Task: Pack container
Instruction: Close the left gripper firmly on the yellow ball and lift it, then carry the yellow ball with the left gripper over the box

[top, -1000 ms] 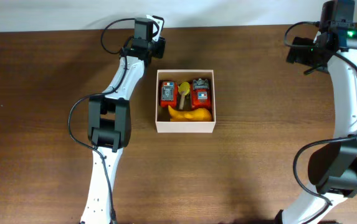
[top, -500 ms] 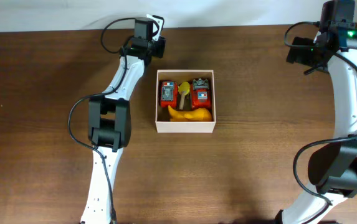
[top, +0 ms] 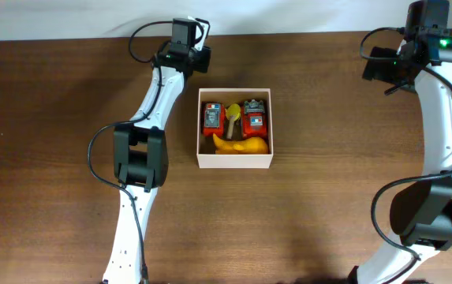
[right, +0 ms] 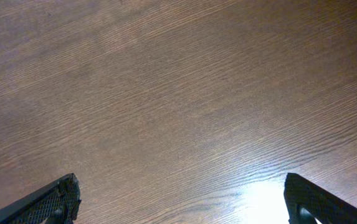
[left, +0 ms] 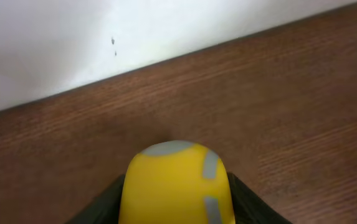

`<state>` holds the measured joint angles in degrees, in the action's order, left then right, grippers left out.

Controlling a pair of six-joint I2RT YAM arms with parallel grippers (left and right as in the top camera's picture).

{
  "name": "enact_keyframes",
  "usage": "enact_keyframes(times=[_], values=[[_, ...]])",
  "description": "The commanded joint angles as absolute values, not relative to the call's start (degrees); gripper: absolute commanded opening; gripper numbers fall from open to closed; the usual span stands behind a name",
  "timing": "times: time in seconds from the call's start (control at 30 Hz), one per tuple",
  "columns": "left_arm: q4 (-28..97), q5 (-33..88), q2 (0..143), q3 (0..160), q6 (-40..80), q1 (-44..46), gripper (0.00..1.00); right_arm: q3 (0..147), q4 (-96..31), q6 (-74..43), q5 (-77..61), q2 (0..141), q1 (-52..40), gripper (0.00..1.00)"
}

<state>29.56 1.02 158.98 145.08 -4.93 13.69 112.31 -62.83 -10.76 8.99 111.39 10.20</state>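
The container (top: 199,126), a square white-walled box, sits mid-table in the overhead view. In it lie two red toys (top: 211,118), a yellow curved toy (top: 240,145) and a small yellowish piece between the red ones. My left gripper (top: 184,41) is at the table's back edge, behind the box's left corner. In the left wrist view it (left: 175,202) is shut on a rounded yellow toy (left: 172,180) with grey stripes, held above bare wood. My right gripper (right: 184,202) stands wide open over bare wood at the far right (top: 377,67), with nothing between its fingers.
A white wall (left: 134,31) rises right behind the table's back edge, close to the left gripper. Brown wood (top: 328,197) surrounds the box on all sides. Both arms reach in from the front edge.
The left gripper has shifted slightly toward the back edge with the yellow toy still in it. The right arm and the box have not moved.
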Motion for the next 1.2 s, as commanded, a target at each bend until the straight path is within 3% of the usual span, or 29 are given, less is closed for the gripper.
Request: enact_keyframes(times=[0.0,0.67,1.17], values=[[31.8,-0.1,160.0,148.9,-4.8,13.5,0.14,112.3,-62.8,-11.4,9.5,111.6,10.4,0.99],[65.1,-1.5,160.0,179.6,-4.8,13.3,0.14,112.3,-62.8,-11.4,9.5,111.6,10.4,0.99],[86.3,-1.3,145.8,179.9,-4.8,15.4,0.15,112.3,-62.8,-11.4,9.5,111.6,10.4,0.99]])
